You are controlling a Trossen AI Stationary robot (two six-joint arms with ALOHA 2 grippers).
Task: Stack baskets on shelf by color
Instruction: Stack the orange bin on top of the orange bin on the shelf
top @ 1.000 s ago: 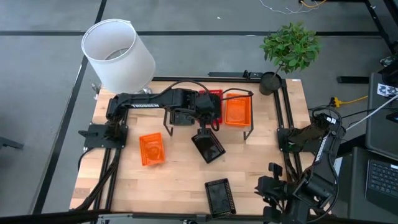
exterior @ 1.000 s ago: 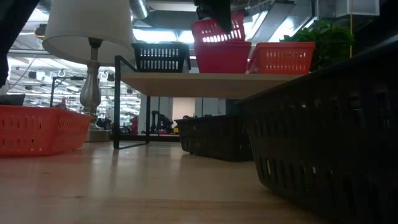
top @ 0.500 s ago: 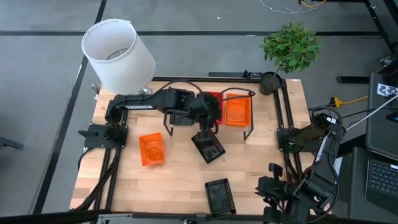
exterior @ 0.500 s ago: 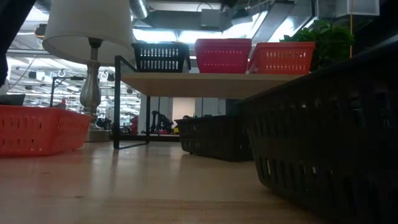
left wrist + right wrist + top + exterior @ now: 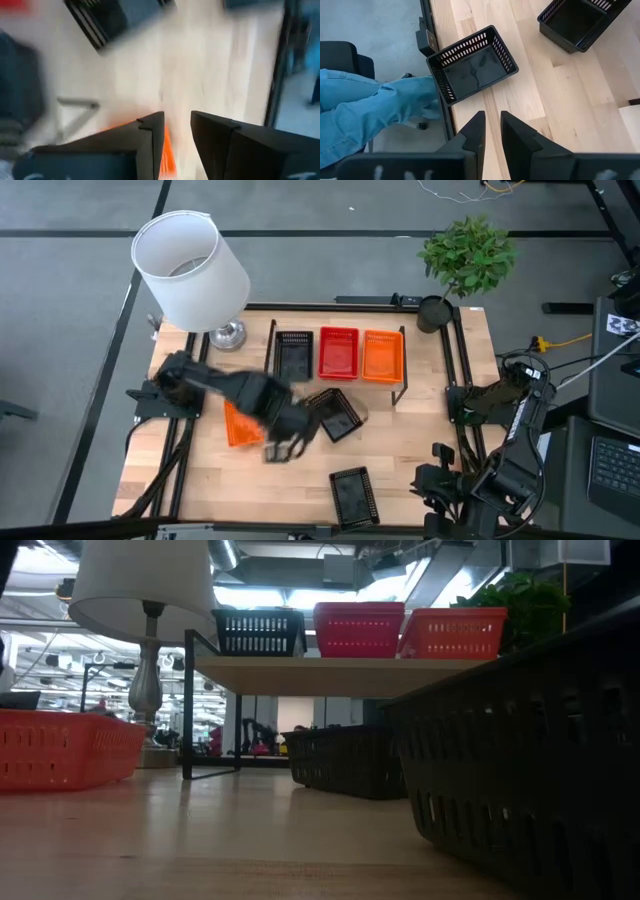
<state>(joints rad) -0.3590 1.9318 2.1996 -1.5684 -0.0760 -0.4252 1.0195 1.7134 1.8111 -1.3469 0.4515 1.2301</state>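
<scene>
The left claw (image 5: 176,131), fingers narrowly parted and empty, hangs over the table (image 5: 400,460) beside an orange basket (image 5: 238,430).

A robotics lab or workshop: a wooden table (image 5: 400,460) in a black metal frame (image 5: 455,370) stands on grey floor (image 5: 330,270), cables (image 5: 560,340) beside it, exposed ceiling ducts (image 5: 300,570) overhead.

Four baskets (image 5: 339,353) sit on the shelf (image 5: 402,385), the two red ones nested — three more lie on the worktop (image 5: 400,450) in front, lamp (image 5: 190,268) behind-left.
</scene>
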